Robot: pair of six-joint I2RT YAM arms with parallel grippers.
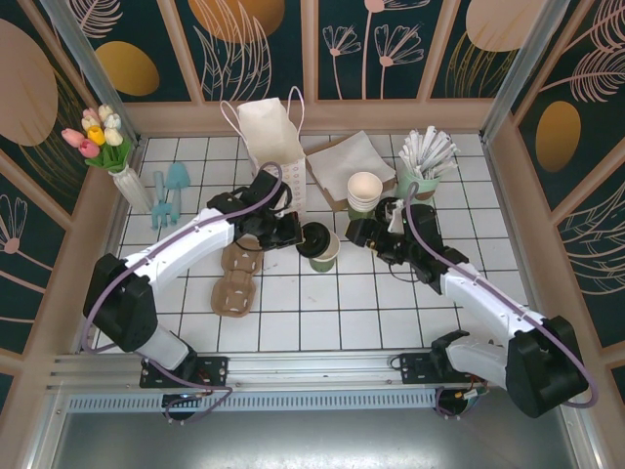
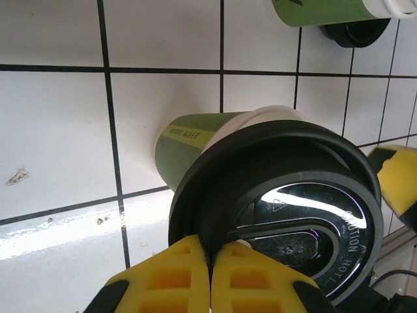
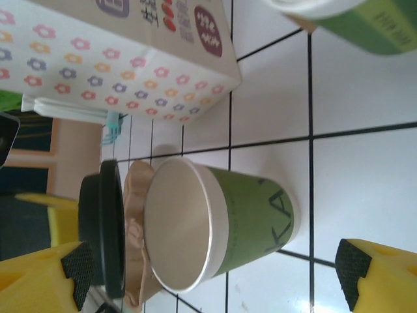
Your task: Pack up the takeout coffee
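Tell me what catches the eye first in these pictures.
The left pincer pinches a black lid by its rim, just above an open green cup at the middle of the tiled table. The right pincer stands open close beside that cup. Behind them stands a white paper bag, and tulips brighten the far left corner.

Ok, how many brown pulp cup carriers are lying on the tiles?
1. The carrier lies left of the green cup. Its second cup holder lies right next to the first, toward the arm bases. It might be a stack, so more may be hidden.
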